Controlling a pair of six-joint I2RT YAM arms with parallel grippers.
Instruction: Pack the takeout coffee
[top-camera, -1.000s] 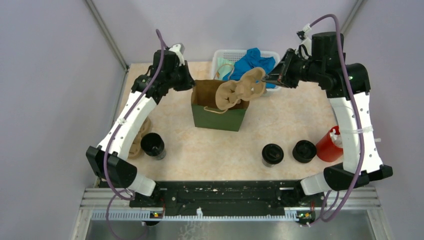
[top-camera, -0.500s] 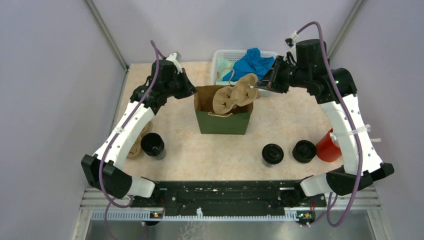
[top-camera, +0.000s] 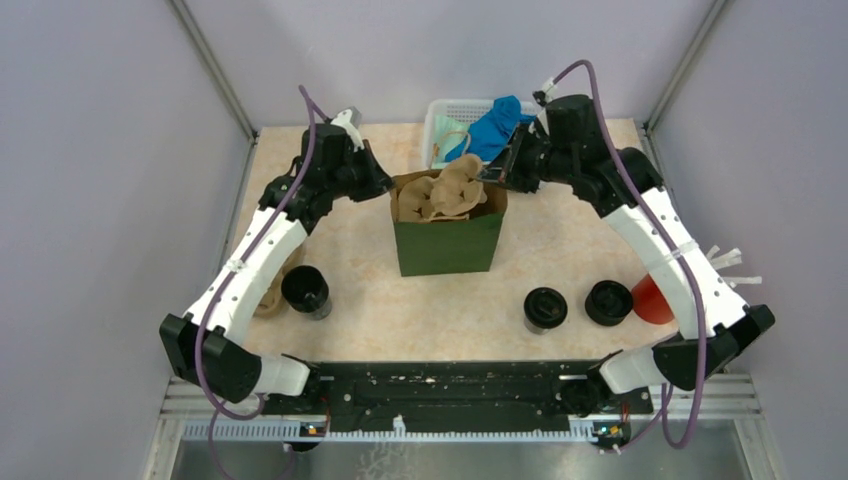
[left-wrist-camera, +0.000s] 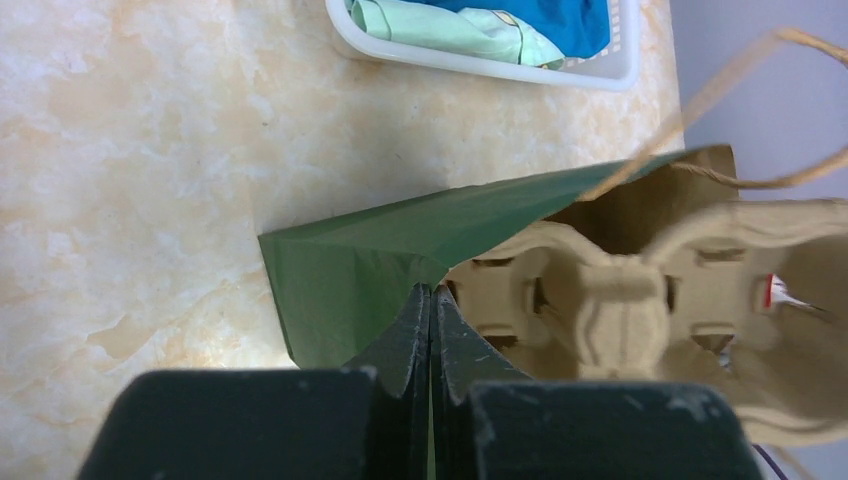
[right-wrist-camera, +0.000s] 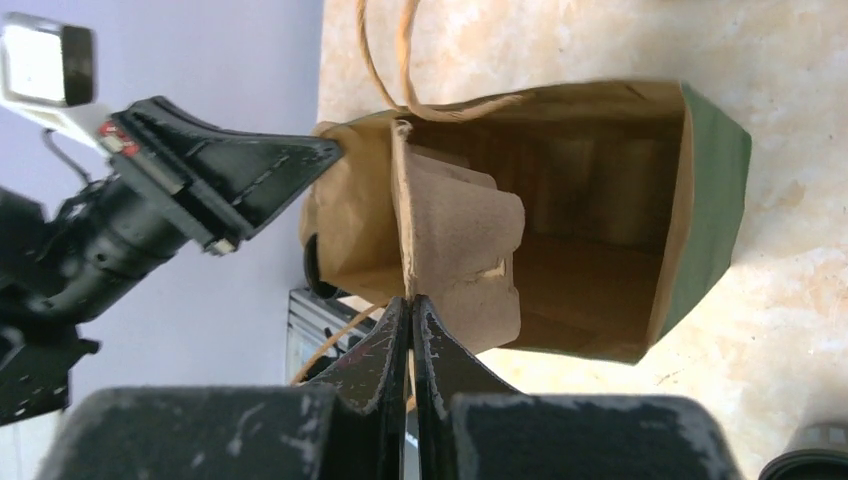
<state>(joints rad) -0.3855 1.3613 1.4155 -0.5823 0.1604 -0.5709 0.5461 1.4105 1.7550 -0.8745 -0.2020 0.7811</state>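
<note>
With the left tool (left-wrist-camera: 431, 292) clenched on the rim of the green bag (left-wrist-camera: 340, 270), the right tool (right-wrist-camera: 411, 300), gripping the cardboard tray (right-wrist-camera: 470, 240), should lower it level.

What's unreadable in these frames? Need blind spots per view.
Red cup: top view, mostly behind the right arm.
Tan object beside the left black cup: top view, under the left arm; unidentifiable.
Green bag bottom: top view, cup tray fills the mouth; right wrist view, tray hides part.
White basket: top view, right side behind the right arm; left wrist view, cut by the top edge.
</note>
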